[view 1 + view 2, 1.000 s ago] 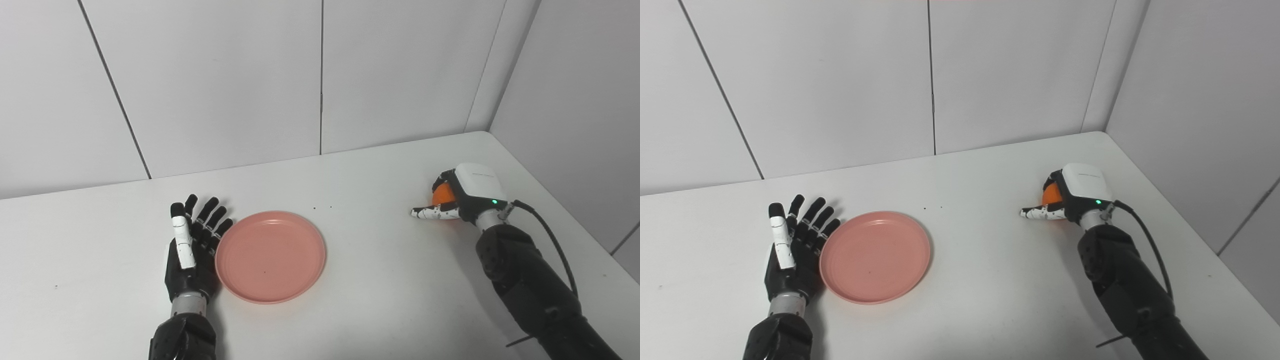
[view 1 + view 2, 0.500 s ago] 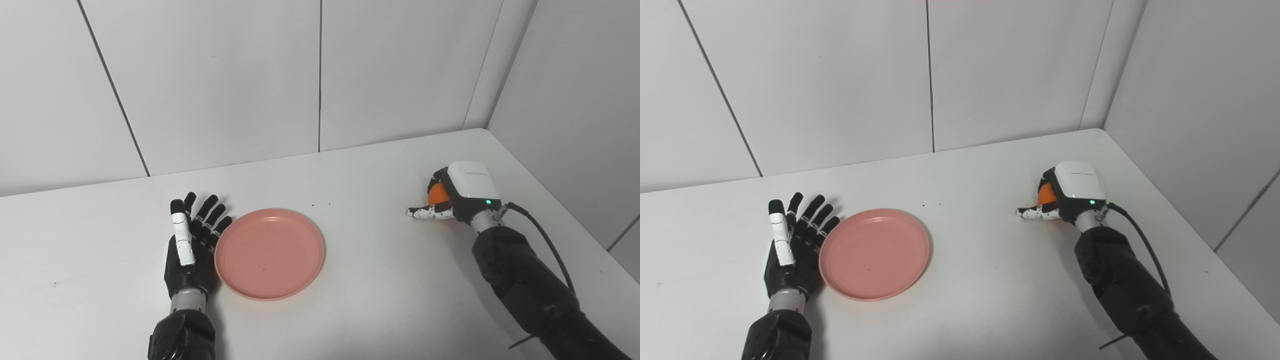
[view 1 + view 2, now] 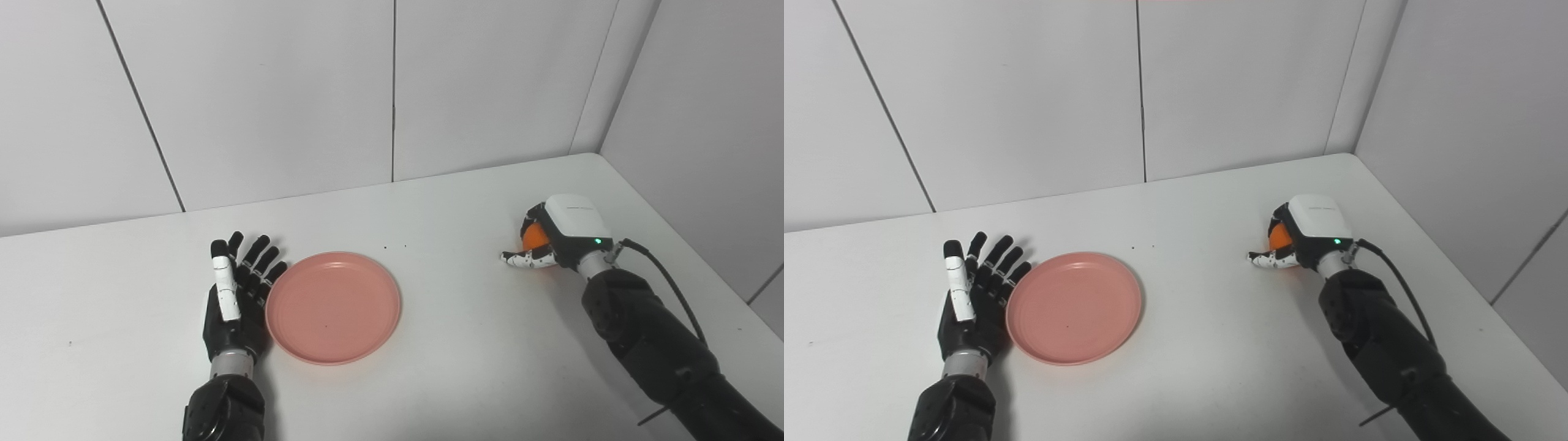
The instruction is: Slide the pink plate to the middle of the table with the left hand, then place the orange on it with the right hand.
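the round pink plastic plate (image 3: 334, 307) lies about at the white bench's (image 3: 459, 343) middle, so the slide looks finished. the left robot hand (image 3: 236, 300) rests flat beside its rim, fingers spread, holding nothing. the small orange fruit (image 3: 534, 236) sits far right, wrapped by the right robot hand (image 3: 554, 236); it seems gripped, though mostly hidden. placing remains.

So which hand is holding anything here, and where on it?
The right hand is closed around the orange, wrapping its sides; the left hand holds nothing.
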`<state>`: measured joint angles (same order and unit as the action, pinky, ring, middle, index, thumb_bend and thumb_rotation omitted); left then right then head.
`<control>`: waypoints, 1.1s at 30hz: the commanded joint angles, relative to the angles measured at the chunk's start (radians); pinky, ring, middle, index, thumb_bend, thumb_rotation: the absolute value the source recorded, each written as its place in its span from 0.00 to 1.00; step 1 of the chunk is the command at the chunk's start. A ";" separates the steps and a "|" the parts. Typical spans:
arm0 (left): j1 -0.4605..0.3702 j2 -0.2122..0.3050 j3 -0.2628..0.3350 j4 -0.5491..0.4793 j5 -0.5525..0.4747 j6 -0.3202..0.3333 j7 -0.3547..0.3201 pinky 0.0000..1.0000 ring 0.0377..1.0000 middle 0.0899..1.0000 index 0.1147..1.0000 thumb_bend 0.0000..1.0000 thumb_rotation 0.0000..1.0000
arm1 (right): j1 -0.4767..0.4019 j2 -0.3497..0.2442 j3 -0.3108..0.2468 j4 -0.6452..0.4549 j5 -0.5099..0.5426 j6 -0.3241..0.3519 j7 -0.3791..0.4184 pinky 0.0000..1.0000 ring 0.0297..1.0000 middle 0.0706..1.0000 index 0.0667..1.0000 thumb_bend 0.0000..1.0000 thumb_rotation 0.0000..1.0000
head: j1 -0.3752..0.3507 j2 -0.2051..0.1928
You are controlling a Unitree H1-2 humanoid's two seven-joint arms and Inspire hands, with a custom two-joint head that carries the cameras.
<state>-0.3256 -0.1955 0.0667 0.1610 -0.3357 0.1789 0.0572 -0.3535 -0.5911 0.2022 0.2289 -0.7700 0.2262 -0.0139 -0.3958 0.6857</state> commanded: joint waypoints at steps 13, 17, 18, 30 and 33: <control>0.013 -0.051 -0.008 -0.008 0.005 0.012 0.023 0.76 0.81 0.79 0.91 0.86 0.82 | -0.026 -0.034 -0.064 -0.128 -0.001 -0.030 -0.029 0.10 0.12 0.14 0.19 0.57 0.30 | 0.016 0.001; 0.014 -0.056 -0.008 -0.004 0.003 0.006 0.025 0.76 0.81 0.79 0.91 0.85 0.81 | -0.036 -0.029 -0.069 -0.181 -0.014 -0.016 -0.018 0.10 0.12 0.14 0.19 0.57 0.32 | 0.042 0.001; 0.014 -0.059 -0.008 -0.002 0.001 0.004 0.026 0.76 0.81 0.79 0.91 0.84 0.81 | -0.037 -0.028 -0.070 -0.194 -0.016 -0.011 -0.010 0.10 0.12 0.14 0.20 0.57 0.33 | 0.044 0.001; 0.017 -0.085 -0.035 0.033 0.028 -0.049 0.039 0.73 0.81 0.79 0.90 0.82 0.80 | -0.042 -0.022 -0.111 -0.298 0.023 -0.074 0.001 0.09 0.11 0.13 0.19 0.60 0.37 | 0.159 0.000; 0.017 -0.091 -0.046 0.048 0.032 -0.067 0.047 0.73 0.80 0.77 0.89 0.83 0.79 | -0.044 -0.017 -0.123 -0.299 0.034 -0.081 0.002 0.09 0.11 0.12 0.17 0.61 0.35 | 0.181 -0.002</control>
<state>-0.3266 -0.2003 0.0243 0.1945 -0.3111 0.1193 0.0902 -0.3526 -0.5901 0.1025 -0.0382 -0.7433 0.1841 0.0199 -0.2148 0.6842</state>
